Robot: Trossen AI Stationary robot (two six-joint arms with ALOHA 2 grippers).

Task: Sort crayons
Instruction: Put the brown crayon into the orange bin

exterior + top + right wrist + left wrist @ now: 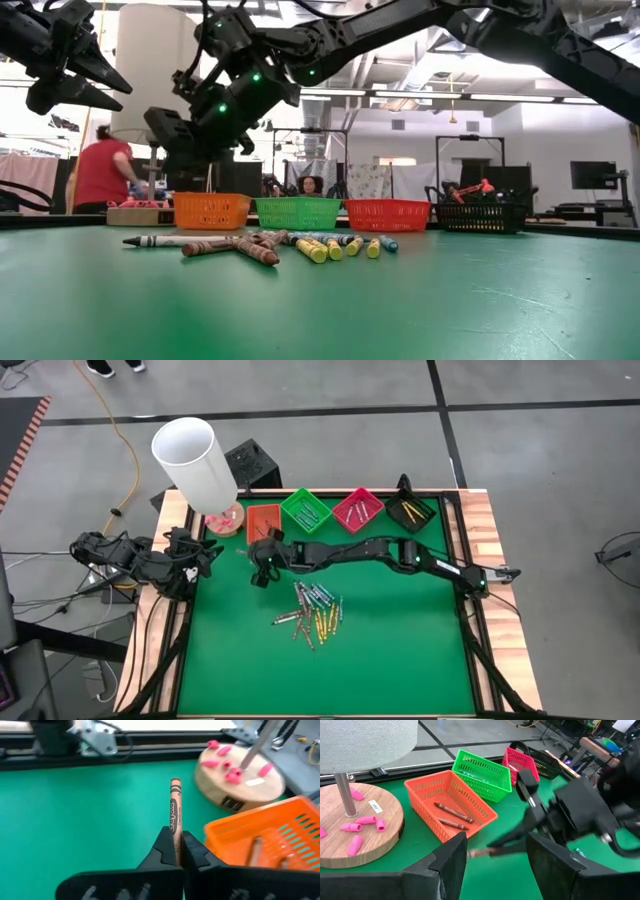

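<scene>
A loose heap of crayons (312, 610) lies on the green mat in the middle of the table. Along the far edge stand four small trays: orange (263, 520), green (305, 510), pink (357, 508) and black (410, 510). The orange tray (451, 802) holds two brown crayons (452, 815). My right gripper (176, 840) reaches across to the near side of the orange tray (270, 837) and is shut on a brown crayon (174, 810). My left gripper (497, 870) waits open at the table's left edge. My right gripper pinches the brown crayon's rear end (175, 832) between its two fingertips. The fingers slant down toward the table's left side, and the crayon lies along them. Its free end (175, 784) sticks out ahead. The crayon is lifted clear of the mat.
A lamp with a white shade (195, 455) stands on a round wooden base (228, 518) at the far left corner, with pink erasers (357, 822) on the base. Raised black rails run along the mat's left and right sides. A person in red (100, 175) is beyond the table.
</scene>
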